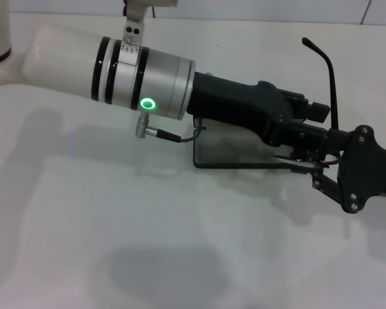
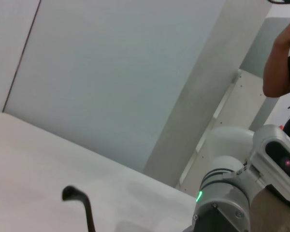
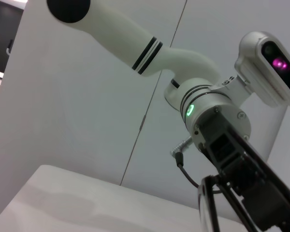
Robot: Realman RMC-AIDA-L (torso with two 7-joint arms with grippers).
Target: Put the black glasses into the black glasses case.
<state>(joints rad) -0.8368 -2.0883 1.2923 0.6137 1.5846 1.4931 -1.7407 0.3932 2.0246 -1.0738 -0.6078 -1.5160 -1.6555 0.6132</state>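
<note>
White table — both grippers (left, right) meet black glasses.

My left arm reaches across from the left, its white-and-silver forearm level and green wrist ring lit, the left claw meeting the right claw, which enters from the right edge; I can't tell the left claw's finger state from here, but the right claw is nearly closed.

The black glasses case lies on the table, right of centre, under the left gripper. The black glasses sit between that gripper and the right gripper, one temple arm pointing up.
</note>
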